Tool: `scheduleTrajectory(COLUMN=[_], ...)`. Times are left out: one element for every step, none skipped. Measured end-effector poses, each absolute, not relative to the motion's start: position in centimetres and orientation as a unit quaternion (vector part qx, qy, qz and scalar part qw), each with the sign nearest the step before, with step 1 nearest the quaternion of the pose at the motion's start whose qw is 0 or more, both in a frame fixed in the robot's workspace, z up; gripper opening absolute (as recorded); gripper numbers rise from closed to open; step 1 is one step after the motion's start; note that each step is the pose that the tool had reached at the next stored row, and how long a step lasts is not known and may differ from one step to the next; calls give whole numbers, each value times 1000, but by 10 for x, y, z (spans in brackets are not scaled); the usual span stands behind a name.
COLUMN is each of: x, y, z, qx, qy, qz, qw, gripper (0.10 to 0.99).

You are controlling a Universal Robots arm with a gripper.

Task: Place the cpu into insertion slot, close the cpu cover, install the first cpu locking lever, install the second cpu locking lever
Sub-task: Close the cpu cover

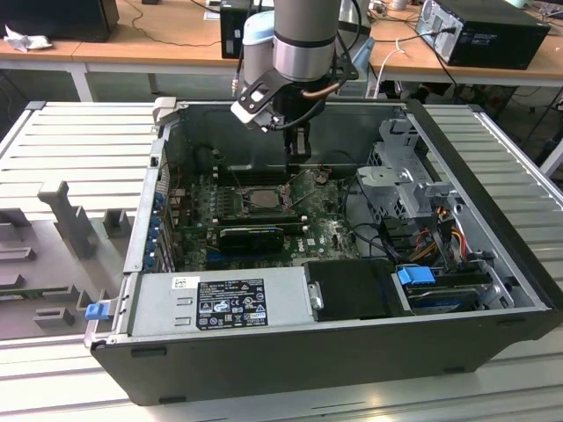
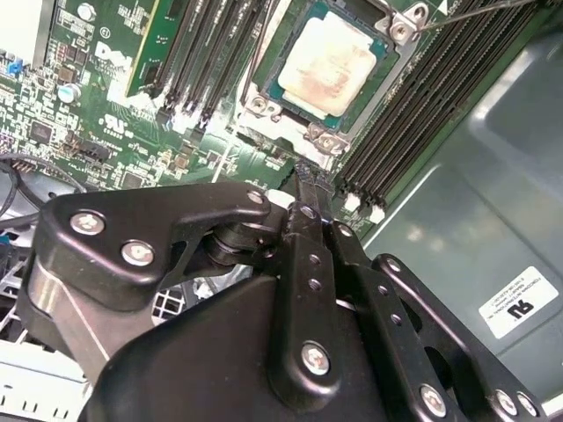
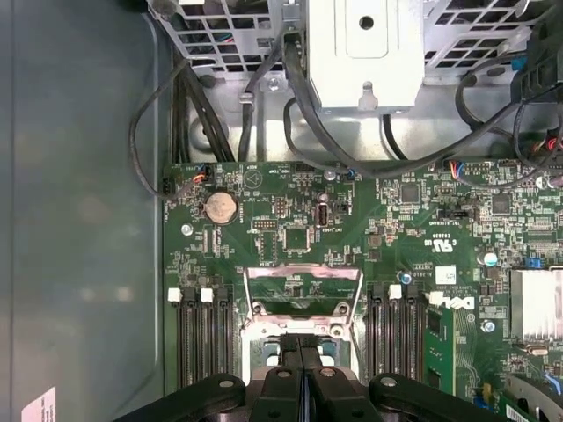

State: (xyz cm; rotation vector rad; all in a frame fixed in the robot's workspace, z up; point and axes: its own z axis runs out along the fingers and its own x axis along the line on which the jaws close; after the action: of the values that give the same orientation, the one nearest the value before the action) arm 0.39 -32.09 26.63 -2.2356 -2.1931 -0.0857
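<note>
Deep inside the open black and grey computer case (image 1: 493, 220), which lies on its side on the pale ribbed metal surface (image 1: 79, 141) so that the green circuit board (image 3: 290, 202) faces up toward the silver-grey robot arm (image 1: 303, 40), the arm's black jaws hang low by the socket.

The small flat square cpu (image 2: 330, 61), with its pale beige-silver face, already lies level in the black-framed square insertion slot (image 2: 374, 88), so the placing step looks done. In the first wrist view the thin silver-grey cpu cover (image 3: 303, 274), a hinged frame plate with a square window, stands tilted up off the socket, leaving the chip exposed; it is not yet closed. A thin wire rod (image 2: 475, 10), probably one of the locking levers, angles away from a socket corner, unlatched.

In both wrist views the jaws are pressed together with nothing between them. Their joined tips sit just beside the socket's near edge, close to the raised cover. I cannot tell whether they touch it. Held together like this, they would serve as one narrow pushing point rather than a clamp.
</note>
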Motion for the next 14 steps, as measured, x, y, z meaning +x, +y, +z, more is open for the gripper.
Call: scheduleTrajectory(x=[5,6,7,8,8,9,11,11,12,14,15,17,18,20], y=[-321,-321,-321,-321,-321,-321,-321,-321,-321,-321,-321,-321,-321,-321], z=[266,266,266,266,266,266,266,266,266,266,266,266,266,266], qx=[-714,-714,-714,-714,-714,-714,-714,-714,-714,-714,-714,-714,-714,-714], qy=[-700,-700,-700,-700,-700,-700,-700,-700,-700,-700,-700,-700,-700,-700], qz=[-27,-27,-27,-27,-27,-27,-27,-27,-27,-27,-27,-27,-27,-27], qw=[4,4,4,4,4,4,4,4,4,4,4,4,4,4], gripper=[106,106,106,106,106,106,106,106,106,106,106,106,106,106])
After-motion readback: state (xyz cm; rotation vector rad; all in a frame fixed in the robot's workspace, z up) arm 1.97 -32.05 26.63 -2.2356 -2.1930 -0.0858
